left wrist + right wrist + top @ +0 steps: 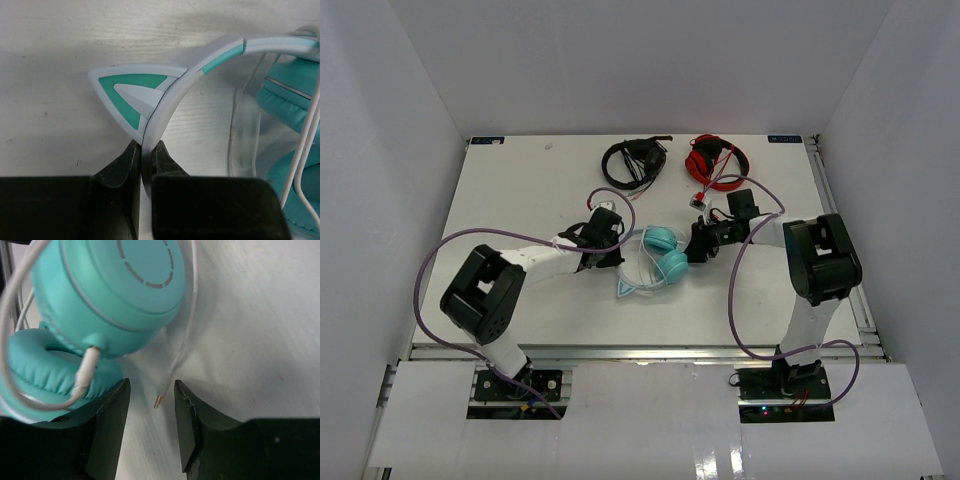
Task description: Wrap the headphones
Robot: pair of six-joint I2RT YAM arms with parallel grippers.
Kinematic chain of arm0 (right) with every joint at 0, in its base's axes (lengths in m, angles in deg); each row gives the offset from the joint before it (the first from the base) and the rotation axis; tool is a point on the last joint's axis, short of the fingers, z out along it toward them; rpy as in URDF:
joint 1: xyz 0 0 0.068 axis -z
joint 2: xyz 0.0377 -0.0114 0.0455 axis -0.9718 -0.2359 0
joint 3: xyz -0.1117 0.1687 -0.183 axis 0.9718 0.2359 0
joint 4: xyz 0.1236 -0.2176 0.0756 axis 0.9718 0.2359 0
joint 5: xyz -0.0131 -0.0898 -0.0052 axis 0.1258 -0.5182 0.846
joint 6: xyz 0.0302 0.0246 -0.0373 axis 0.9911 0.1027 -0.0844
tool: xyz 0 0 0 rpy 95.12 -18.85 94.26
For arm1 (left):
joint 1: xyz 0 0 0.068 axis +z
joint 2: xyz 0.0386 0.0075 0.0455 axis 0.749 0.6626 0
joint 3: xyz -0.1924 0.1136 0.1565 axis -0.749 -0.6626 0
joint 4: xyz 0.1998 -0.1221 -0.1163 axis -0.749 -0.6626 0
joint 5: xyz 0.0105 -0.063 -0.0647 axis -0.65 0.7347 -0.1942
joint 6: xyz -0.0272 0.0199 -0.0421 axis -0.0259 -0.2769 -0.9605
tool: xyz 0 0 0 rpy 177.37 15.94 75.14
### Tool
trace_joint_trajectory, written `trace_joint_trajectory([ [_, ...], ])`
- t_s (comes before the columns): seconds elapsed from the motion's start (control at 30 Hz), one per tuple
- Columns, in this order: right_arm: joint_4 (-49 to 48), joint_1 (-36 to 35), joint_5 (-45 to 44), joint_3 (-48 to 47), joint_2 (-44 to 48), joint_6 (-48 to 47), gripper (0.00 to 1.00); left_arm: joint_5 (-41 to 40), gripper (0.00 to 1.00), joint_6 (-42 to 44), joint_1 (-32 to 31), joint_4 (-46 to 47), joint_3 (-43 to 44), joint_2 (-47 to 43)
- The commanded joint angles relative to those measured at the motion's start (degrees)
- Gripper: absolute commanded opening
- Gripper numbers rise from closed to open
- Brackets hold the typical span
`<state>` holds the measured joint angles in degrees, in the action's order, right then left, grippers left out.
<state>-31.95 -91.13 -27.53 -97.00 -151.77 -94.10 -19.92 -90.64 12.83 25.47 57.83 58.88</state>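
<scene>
The teal headphones (660, 255) lie mid-table with both ear cups folded together and the pale headband (200, 65) arching toward the left arm. My left gripper (145, 150) is shut on the headband just below a cat-ear point (130, 95). In the right wrist view the ear cups (110, 285) fill the upper left, and the thin white cable (187, 325) loops around them. Its gold plug tip (157, 402) hangs loose between the fingers of my right gripper (150, 390), which is open and touches nothing.
Black headphones (634, 162) and red headphones (715, 160) lie at the back of the table (540, 190). White walls enclose the table on three sides. Purple cables hang from both arms.
</scene>
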Motion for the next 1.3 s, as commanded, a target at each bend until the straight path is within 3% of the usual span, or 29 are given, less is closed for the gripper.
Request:
trace_joint_trajectory([
  [0.0, 0.1, 3.5, -4.4, 0.8, 6.7, 2.4, 0.5, -0.8, 0.0, -3.0, 1.3, -1.7, 6.0, 1.4],
  [0.07, 1.2, 4.1, -6.0, 1.6, 10.0, 1.7, 0.52, -1.4, 0.0, -2.9, 1.8, -2.9, 7.5, 2.6],
  [0.13, 2.8, 4.7, -8.8, 2.4, 13.6, 0.7, 0.56, -1.5, 0.08, -2.6, 2.1, -4.4, 9.1, 3.3],
  [0.23, 5.7, 5.4, -12.5, 3.6, 19.5, -1.6, 0.61, -1.4, 0.28, -1.7, 2.2, -6.0, 10.2, 3.3],
  [0.3, 7.5, 5.7, -14.5, 4.4, 23.9, -3.6, 0.63, -0.7, 0.46, -0.4, 2.2, -6.8, 10.7, 2.3],
  [0.37, 9.5, 5.8, -16.3, 5.1, 27.7, -6.4, 0.65, 0.8, 0.57, 0.9, 2.2, -7.0, 10.6, -0.2],
  [0.57, 10.7, 6.5, -20.4, 8.5, 44.4, -7.0, 0.91, 5.1, 0.9, 6.9, 2.2, -6.6, 8.7, -11.2],
  [0.83, 12.9, 6.5, -36.1, 11.2, 59.1, 1.2, 0.9, 14.6, 0.95, 17.8, 2.1, -3.7, -2.2, -35.5],
  [0.93, 14.1, 6.4, -39.4, 12.5, 62.5, 3.4, 0.9, 15.3, 0.95, 22.8, 2.1, -2.2, -8.6, -50.5],
  [1.07, 15.4, 7.2, -43.5, 13.3, 65.5, 6.6, 0.9, 15.4, 0.98, 26.0, 2.1, -4.0, -13.3, -61.9],
  [1.27, 16.8, 10.1, -44.2, 13.4, 66.6, 3.9, 0.9, 15.0, 0.98, 26.7, 2.2, -6.9, -18.2, -68.9],
])
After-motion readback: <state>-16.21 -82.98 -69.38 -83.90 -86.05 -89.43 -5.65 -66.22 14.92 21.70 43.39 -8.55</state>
